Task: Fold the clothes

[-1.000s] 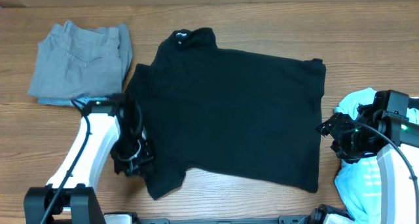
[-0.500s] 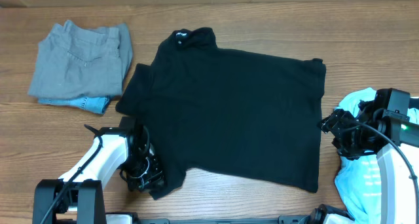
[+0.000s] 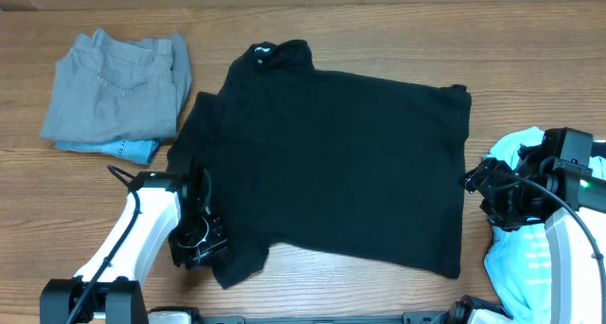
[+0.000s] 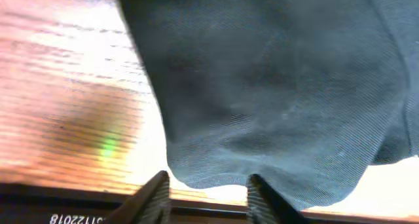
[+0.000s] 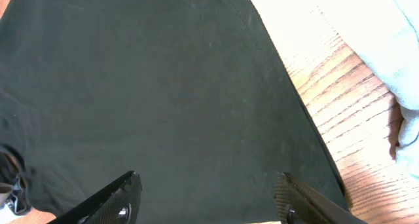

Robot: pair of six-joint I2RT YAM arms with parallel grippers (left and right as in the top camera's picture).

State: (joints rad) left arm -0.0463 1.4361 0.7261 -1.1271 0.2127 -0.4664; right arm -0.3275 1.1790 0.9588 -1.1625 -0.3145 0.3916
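Overhead, shirt: A black shirt point(image 3: 331, 163) lies spread flat across the middle of the wooden counter point(image 3: 530, 59), with its collar toward the left.
Overhead, other clothes: A folded grey pile point(image 3: 118, 92) sits at the far left, right beside the shirt, with a blue edge showing beneath it. A light-blue tee point(image 3: 516, 267) is bunched at the near right.
Overhead, arms: My left arm point(image 3: 142, 229) reaches the shirt's near-left corner. My right arm point(image 3: 568, 196) sits just beside the shirt's right edge, over the tee.
Left wrist: The left fingers point(image 4: 156, 196) are spread and pinch nothing. A rounded edge of shirt lies on the counter just ahead of the gap between them.
Right wrist: The right fingers point(image 5: 121, 198) are spread wide and empty, above flat black cloth near its right edge. The tee shows at the far right.
Step, as I judge it: I am taking hold of the shirt's edges for a first fold.
Doing it well: I would lower the left fingers until one slips under the edge, then pinch the cloth firmly. The right should grip the shirt edge only, clear of the tee. Then I would lift both sides together, keep the cloth taut, and lay edge on edge.
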